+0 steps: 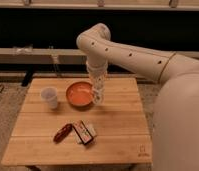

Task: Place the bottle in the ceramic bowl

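The orange-red ceramic bowl (78,94) sits on the wooden table (118,125), left of centre towards the back. My gripper (98,93) points straight down at the bowl's right rim. It is shut on the slim white bottle (98,98), which stands upright and is held just above the table, its lower end over the bowl's right edge. The bottle blends with the white gripper and its top is hidden.
A white cup (49,96) stands left of the bowl. A red snack-like item (62,132) and a small dark and white packet (85,132) lie near the front. A dark wall and a ledge run behind the table.
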Controlling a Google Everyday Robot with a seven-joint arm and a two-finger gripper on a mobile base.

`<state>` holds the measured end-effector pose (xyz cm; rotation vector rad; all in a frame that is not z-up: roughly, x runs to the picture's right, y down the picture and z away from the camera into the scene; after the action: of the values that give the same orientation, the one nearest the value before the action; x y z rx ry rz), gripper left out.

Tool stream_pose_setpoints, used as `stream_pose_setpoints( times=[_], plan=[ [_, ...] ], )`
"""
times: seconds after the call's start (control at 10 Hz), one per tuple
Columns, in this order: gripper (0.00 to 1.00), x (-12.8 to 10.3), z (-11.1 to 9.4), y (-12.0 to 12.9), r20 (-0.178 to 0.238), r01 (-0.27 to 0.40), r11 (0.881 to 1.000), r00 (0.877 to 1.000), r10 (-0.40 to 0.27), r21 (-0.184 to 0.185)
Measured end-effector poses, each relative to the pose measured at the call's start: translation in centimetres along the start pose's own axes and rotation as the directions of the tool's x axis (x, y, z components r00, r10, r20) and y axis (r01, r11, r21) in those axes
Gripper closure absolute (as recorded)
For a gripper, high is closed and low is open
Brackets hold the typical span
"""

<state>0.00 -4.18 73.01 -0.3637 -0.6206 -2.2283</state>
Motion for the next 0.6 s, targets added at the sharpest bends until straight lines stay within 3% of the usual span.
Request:
stream_pose_setpoints(
  times=[0.6],
  plan=[
    [0.91,5.2,1.6,-1.7,0.004,0.088,0.996,0.996,-0.088,-0.006]
  ],
)
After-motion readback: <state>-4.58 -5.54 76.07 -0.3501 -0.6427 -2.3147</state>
